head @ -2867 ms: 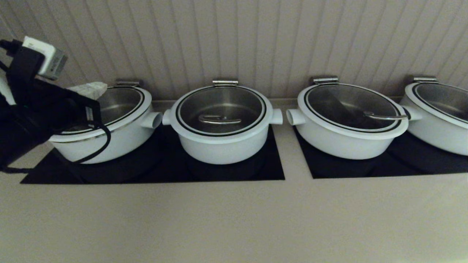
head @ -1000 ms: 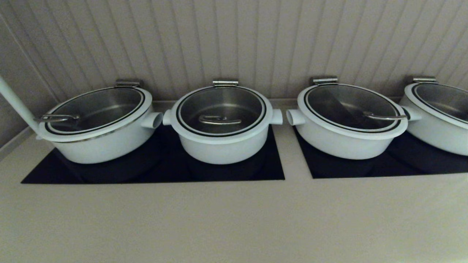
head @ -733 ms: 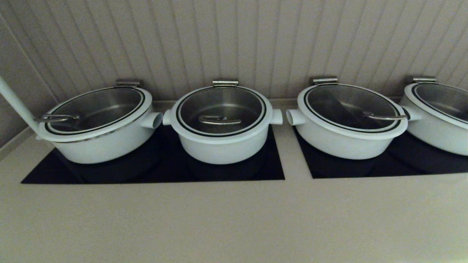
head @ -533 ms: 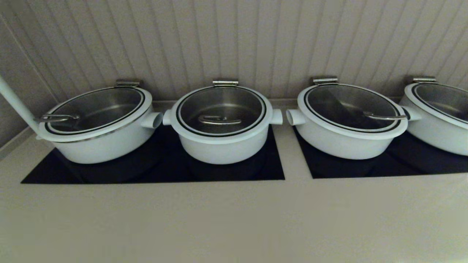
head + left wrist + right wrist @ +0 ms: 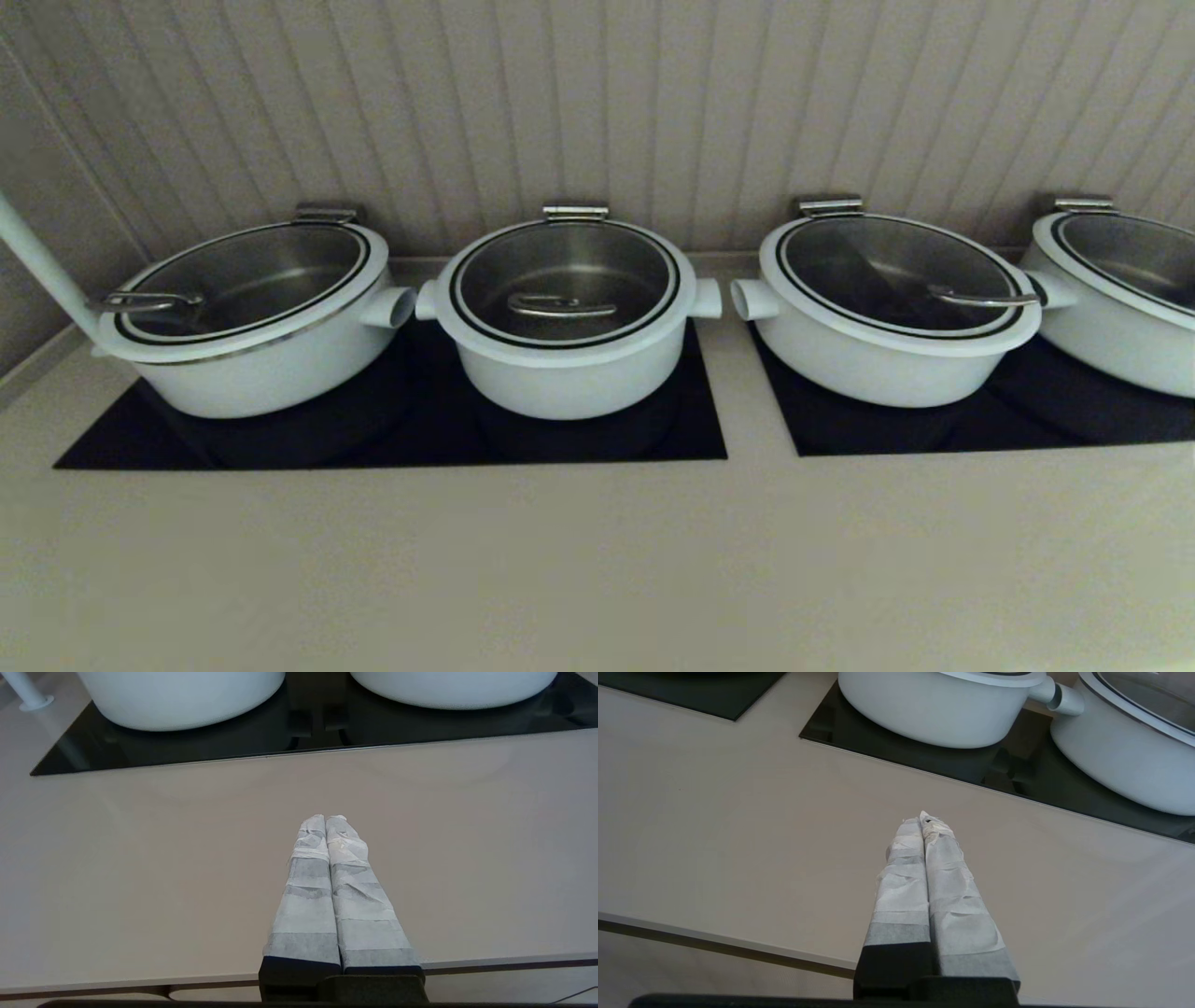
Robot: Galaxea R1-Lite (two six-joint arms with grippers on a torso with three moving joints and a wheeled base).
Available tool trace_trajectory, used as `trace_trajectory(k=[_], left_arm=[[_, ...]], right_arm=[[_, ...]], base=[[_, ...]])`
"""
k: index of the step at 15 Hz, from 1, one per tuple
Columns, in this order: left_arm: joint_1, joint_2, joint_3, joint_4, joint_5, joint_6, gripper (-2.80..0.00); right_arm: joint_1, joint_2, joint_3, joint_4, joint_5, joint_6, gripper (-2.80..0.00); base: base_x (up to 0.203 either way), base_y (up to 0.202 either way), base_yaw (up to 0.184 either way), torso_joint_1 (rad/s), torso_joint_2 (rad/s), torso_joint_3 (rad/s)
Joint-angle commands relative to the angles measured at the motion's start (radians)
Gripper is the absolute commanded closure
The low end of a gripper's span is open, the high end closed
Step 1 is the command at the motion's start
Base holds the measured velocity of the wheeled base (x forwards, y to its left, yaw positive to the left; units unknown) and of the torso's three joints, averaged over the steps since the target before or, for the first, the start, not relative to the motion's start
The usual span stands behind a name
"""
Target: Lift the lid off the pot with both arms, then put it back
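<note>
A row of white pots stands on two black cooktop panels (image 5: pixel 695 439) set into a beige bench (image 5: pixel 597 560), against a ribbed wall. The pot (image 5: pixel 565 373), with stubby side handles, is second from the robot's left. The lid (image 5: pixel 563 285) sits closed on it, its arched steel handle at the centre. Similar pots (image 5: pixel 252 359) flank it on both sides. Neither arm appears in the head view. The left tool (image 5: pixel 325 820) hovers low over the bare bench near its front edge, its tape-wrapped fingers pressed together, gripping nothing. The right tool (image 5: pixel 922 822) is likewise closed and empty.
</note>
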Motion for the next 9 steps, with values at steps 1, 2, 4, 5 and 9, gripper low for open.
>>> trace_trajectory(k=[1, 2, 4, 5, 9], left_arm=[[0.000, -0.001, 0.000, 0.000, 0.001, -0.001, 0.00], [0.000, -0.002, 0.000, 0.000, 0.002, -0.003, 0.00], [0.000, -0.001, 0.000, 0.000, 0.002, -0.007, 0.00], [0.000, 0.000, 0.000, 0.000, 0.002, -0.010, 0.00], [0.000, -0.002, 0.000, -0.002, 0.004, -0.022, 0.00]], right_arm=[[0.000, 0.001, -0.001, 0.002, 0.001, -0.003, 0.00], [0.000, 0.001, -0.001, 0.002, 0.001, -0.003, 0.00], [0.000, 0.001, 0.000, -0.001, 0.000, 0.001, 0.00], [0.000, 0.001, 0.000, -0.001, 0.000, -0.002, 0.00], [0.000, 0.001, 0.000, -0.001, 0.000, 0.001, 0.00]], base=[[0.000, 0.000, 0.000, 0.000, 0.00, 0.000], [0.000, 0.000, 0.000, 0.000, 0.00, 0.000], [0.000, 0.000, 0.000, 0.000, 0.00, 0.000], [0.000, 0.000, 0.000, 0.000, 0.00, 0.000], [0.000, 0.000, 0.000, 0.000, 0.00, 0.000]])
